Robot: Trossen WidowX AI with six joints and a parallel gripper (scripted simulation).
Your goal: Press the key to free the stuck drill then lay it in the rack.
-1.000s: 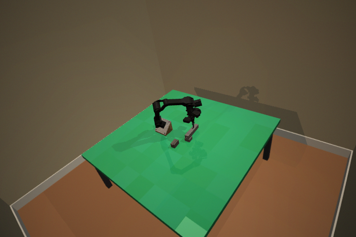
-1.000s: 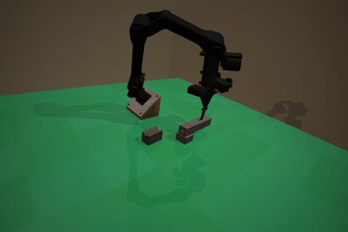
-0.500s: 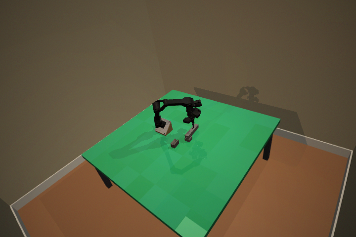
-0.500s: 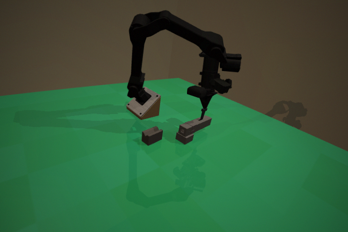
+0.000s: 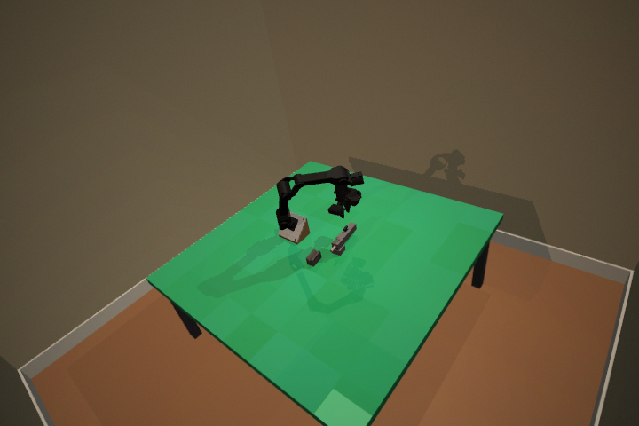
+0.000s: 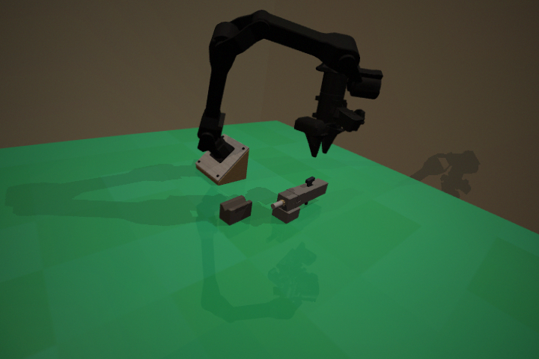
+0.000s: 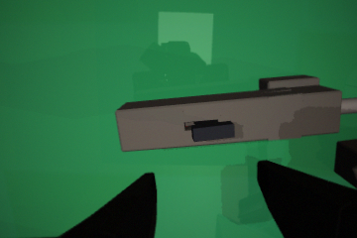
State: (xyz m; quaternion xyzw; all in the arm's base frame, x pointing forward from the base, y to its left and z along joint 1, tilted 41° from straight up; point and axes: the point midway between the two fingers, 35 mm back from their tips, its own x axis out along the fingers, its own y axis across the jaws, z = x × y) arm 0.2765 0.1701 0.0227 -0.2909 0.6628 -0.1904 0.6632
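The drill [image 5: 333, 249] [image 6: 276, 205] [image 7: 355, 105] is a pale rod sticking out of one end of a long grey housing [image 5: 340, 240] [image 6: 302, 197] [image 7: 157, 124]. How much of it is still inside is hidden. The dark key [image 5: 346, 228] [image 6: 310, 182] [image 7: 212, 131] stands on top of the housing, at a slot. The rack [image 5: 313, 257] [image 6: 235, 212] [image 7: 351, 161] is a small brown-grey block with a groove along its top, beyond the drill's outer end. My gripper [image 5: 344, 213] [image 6: 320, 154] [image 7: 206, 177] is open and empty above the housing, touching neither the key nor the drill.
A low grey block [image 5: 337, 250] [image 6: 286, 215] [image 7: 289, 81] sits under the drill end of the housing. The arm's wedge-shaped base [image 5: 304, 232] [image 6: 238, 169] stands on the green table [image 5: 260, 236] [image 6: 363, 296], behind the rack in the exterior view.
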